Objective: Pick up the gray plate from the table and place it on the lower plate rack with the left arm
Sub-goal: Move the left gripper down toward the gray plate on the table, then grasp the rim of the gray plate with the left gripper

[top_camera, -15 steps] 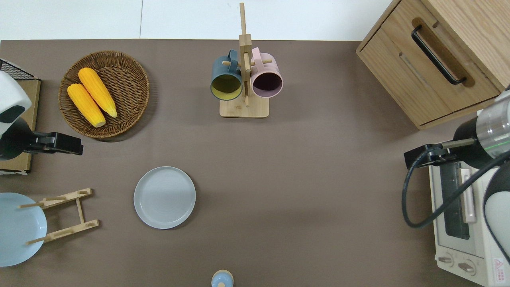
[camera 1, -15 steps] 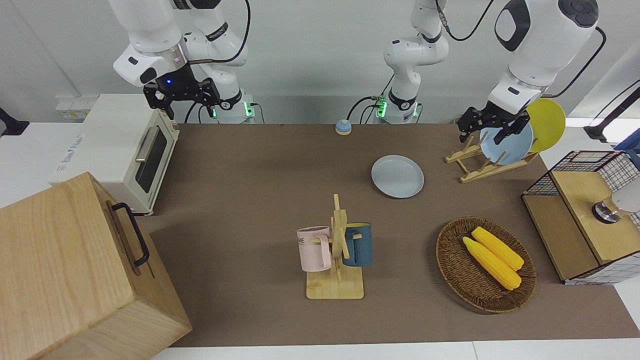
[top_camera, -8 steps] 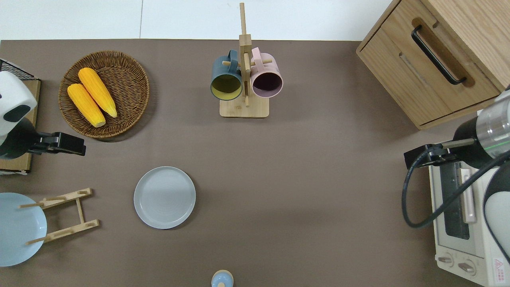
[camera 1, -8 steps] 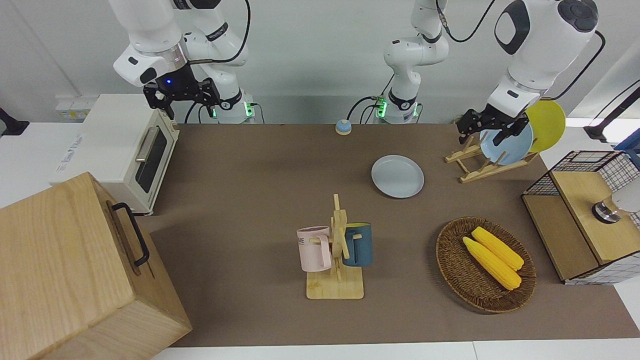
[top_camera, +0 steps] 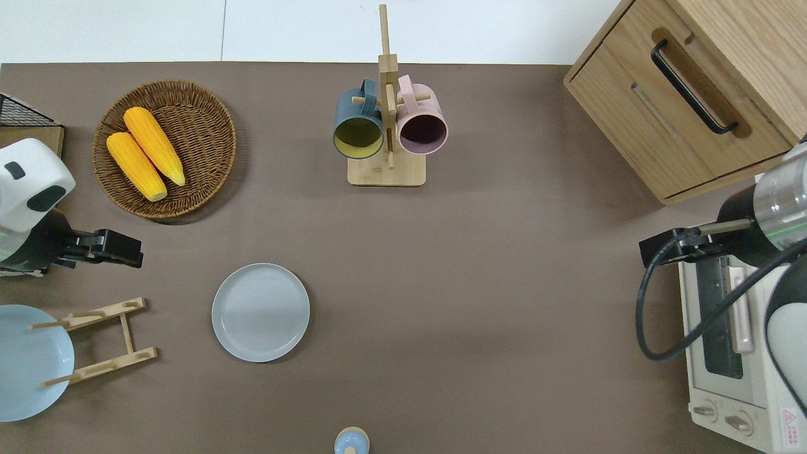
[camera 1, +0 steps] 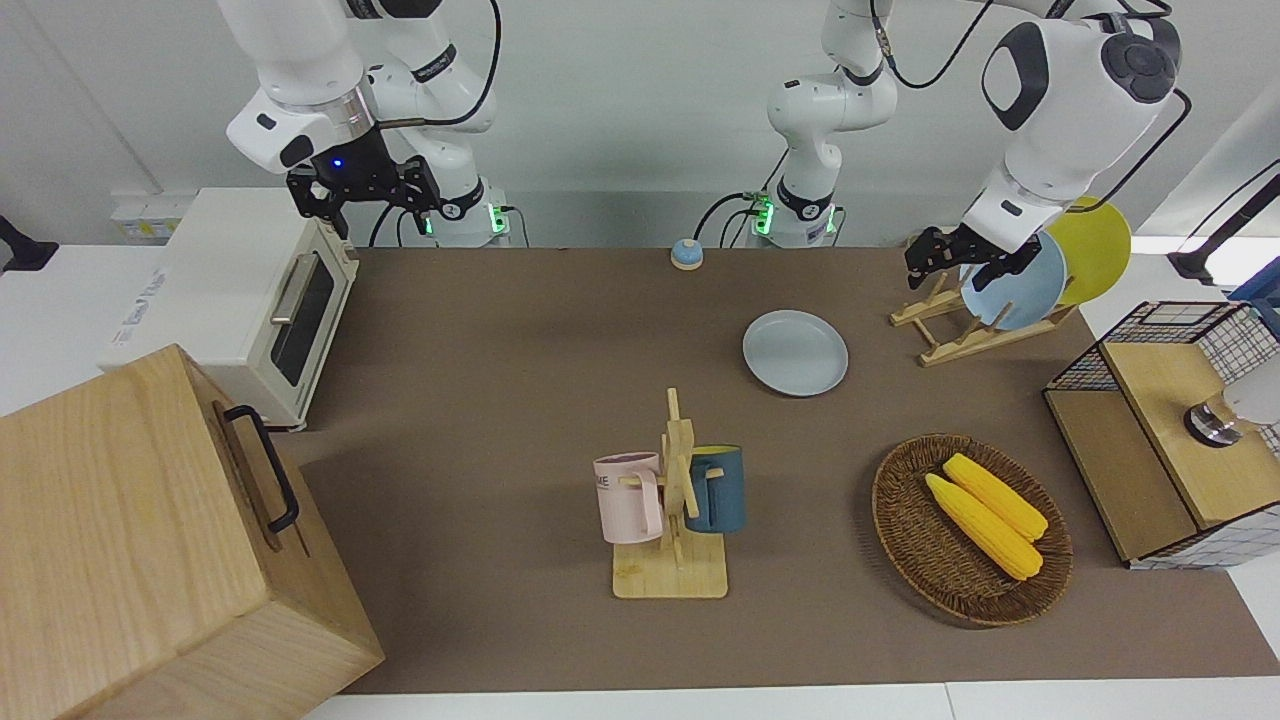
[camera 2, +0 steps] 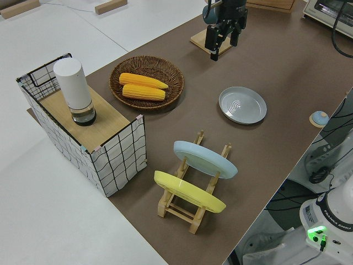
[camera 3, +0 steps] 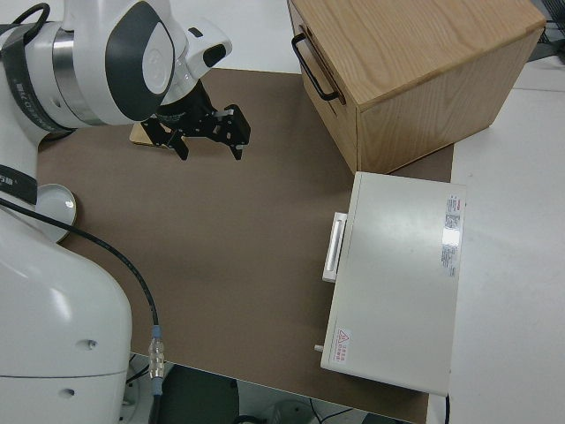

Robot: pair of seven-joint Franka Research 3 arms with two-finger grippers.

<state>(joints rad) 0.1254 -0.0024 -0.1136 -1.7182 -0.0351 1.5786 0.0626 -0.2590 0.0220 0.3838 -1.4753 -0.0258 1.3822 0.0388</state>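
Observation:
The gray plate [camera 1: 795, 352] lies flat on the brown mat, also in the overhead view [top_camera: 260, 312] and the left side view [camera 2: 242, 105]. The lower plate rack [camera 1: 975, 343] stands beside it toward the left arm's end [top_camera: 128, 331], with a light blue plate [camera 1: 1018, 292] and a yellow plate [camera 1: 1095, 248] in its slots. My left gripper [camera 1: 955, 268] is open and empty in the air, over the bare mat between the wicker basket and the rack [top_camera: 120, 249], apart from the gray plate. My right gripper [camera 1: 365, 190] is open and parked.
A wicker basket [top_camera: 208, 94] holds two corn cobs. A mug tree [top_camera: 386, 170] with two cups stands mid-table. A wire basket [camera 1: 1170, 430], a wooden cabinet [camera 1: 150, 540], a toaster oven [camera 1: 250, 300] and a small blue bell [camera 1: 686, 254] ring the mat.
My left gripper has moved a little across the mat toward the gray plate. The plate, the rack and the right arm have not moved.

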